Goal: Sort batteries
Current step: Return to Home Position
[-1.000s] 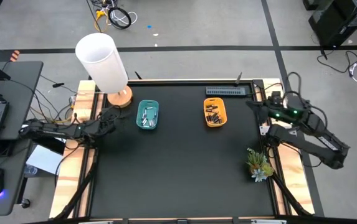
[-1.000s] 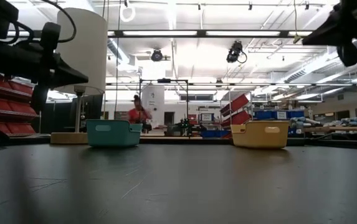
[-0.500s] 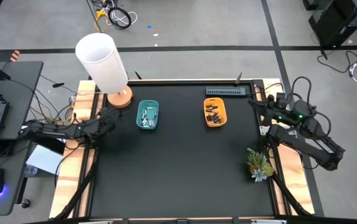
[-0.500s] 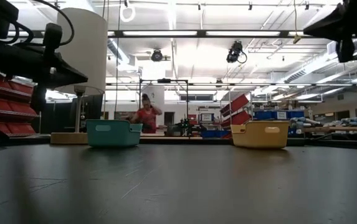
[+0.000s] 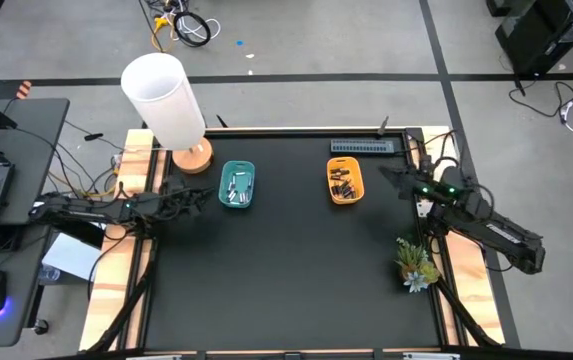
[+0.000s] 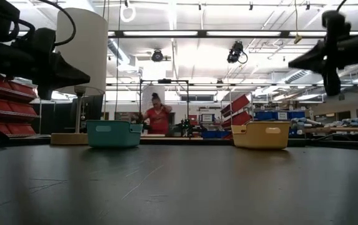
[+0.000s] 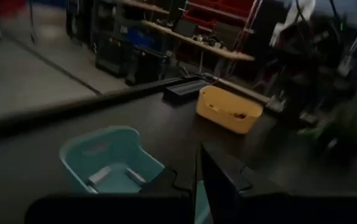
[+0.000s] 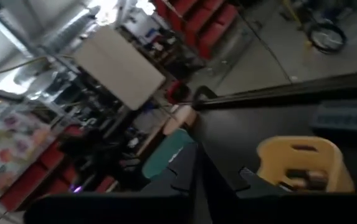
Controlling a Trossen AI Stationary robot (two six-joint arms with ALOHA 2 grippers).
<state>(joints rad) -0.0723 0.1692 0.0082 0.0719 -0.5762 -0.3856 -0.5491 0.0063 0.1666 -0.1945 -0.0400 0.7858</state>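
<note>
**Batteries binned, both grippers empty**

Left gripper [image 5: 201, 196], fingers together, sits above the table; silver batteries [image 5: 234, 190] lie in the teal tray [image 5: 238, 164] just ahead of it. Right gripper [image 5: 384, 174], fingers together; dark batteries [image 5: 342, 186] lie in the yellow tray [image 5: 344, 161] near its tip.

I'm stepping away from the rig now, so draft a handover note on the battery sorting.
Left gripper shut, empty, beside the teal tray.
Right gripper shut, empty, right of the yellow tray.
Silver batteries lie in the teal tray, dark batteries in the yellow tray; none show loose on the table.
Done: sorting looks complete.
Left: park both arms at home.
</note>
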